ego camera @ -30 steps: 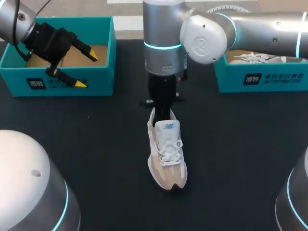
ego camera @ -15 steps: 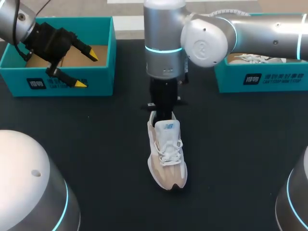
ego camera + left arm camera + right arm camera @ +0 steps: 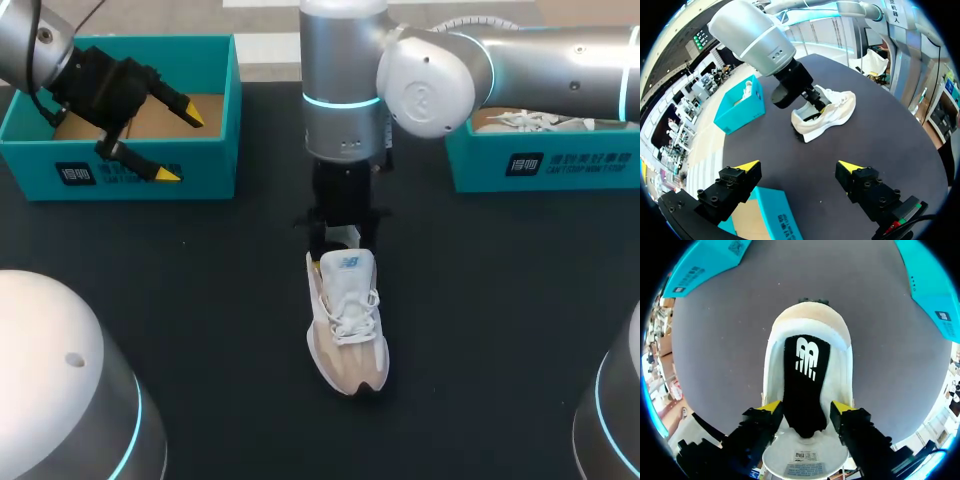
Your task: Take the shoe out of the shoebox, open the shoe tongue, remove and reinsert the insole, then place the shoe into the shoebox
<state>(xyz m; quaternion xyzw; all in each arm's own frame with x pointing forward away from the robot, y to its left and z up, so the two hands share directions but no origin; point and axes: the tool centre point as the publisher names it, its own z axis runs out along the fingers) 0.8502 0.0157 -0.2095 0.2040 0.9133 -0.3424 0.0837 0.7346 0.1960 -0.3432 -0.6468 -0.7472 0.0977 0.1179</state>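
Right wrist view alone reveals the black insole (image 3: pixel 807 385) inside the shoe (image 3: pixel 810 320).

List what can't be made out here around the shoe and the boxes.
- Front of the insole: right wrist view, it runs under the tongue.
- Opening of the shoe: head view, the right gripper stands over it.
- Contents of the right shoebox: head view, mostly covered by the right arm.
- Floor of the left shoebox: head view, partly covered by the left gripper.
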